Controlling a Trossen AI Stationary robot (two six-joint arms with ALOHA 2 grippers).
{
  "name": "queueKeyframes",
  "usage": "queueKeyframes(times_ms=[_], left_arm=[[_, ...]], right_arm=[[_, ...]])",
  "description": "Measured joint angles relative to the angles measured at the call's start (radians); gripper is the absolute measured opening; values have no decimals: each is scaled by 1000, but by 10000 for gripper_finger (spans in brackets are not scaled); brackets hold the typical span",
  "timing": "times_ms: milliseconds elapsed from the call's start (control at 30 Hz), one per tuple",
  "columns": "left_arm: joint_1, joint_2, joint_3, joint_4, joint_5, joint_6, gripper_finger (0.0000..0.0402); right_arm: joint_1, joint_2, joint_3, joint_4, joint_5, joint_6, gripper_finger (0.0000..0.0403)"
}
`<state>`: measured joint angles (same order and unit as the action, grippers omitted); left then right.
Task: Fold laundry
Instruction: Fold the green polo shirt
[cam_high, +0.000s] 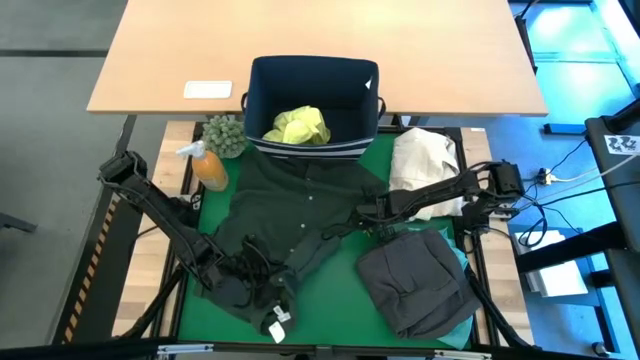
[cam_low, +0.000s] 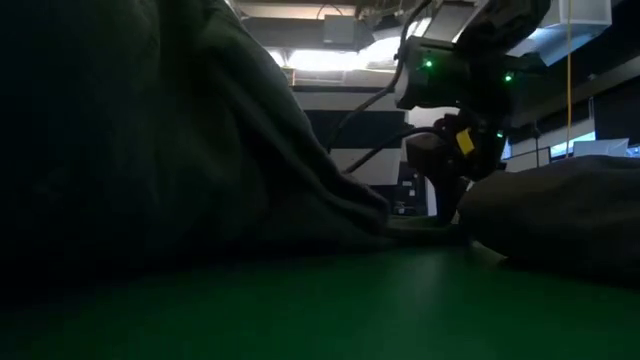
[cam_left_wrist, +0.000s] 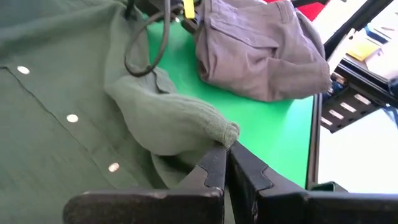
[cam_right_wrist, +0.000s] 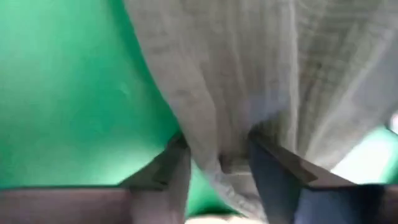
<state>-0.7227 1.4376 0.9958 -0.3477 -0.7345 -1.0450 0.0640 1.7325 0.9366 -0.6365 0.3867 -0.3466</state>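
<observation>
While spread on the green desk (cam_high: 330, 290), dark olive shirt (cam_high: 290, 205) clamped by left pincer (cam_left_wrist: 225, 163) at cuff, right pincer (cam_right_wrist: 219, 163) closing on its edge.

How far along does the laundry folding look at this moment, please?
Done: grey trousers lie folded at the mat's right. In hand: the dark green shirt is spread, the left gripper pinching its cuff and the right gripper closing on its edge. Left: the yellow-green shirt in the bin.

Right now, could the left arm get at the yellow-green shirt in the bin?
Probably not: the left end effector grips the olive shirt, and the yellow-green shirt lies inside the walled bin.
</observation>
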Motion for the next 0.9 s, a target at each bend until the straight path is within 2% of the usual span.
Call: queueKeyframes(times_ms=[167,200,367,567,900], left_arm=[[0,0,0,3,64,-18,0],[0,0,0,3,80,-19,0],[0,0,0,4,146,-26,0],[0,12,0,47,248,-43,0],[32,133,0,276,399,34,0]], right_arm=[[0,-1,0,-61,-2,8,23],[0,-3,0,-77,-2,20,13],[0,-43,-1,-143,29,71,25],[1,-147,-1,-196,54,101,8],[1,-391,-1,-235,140,130,5]])
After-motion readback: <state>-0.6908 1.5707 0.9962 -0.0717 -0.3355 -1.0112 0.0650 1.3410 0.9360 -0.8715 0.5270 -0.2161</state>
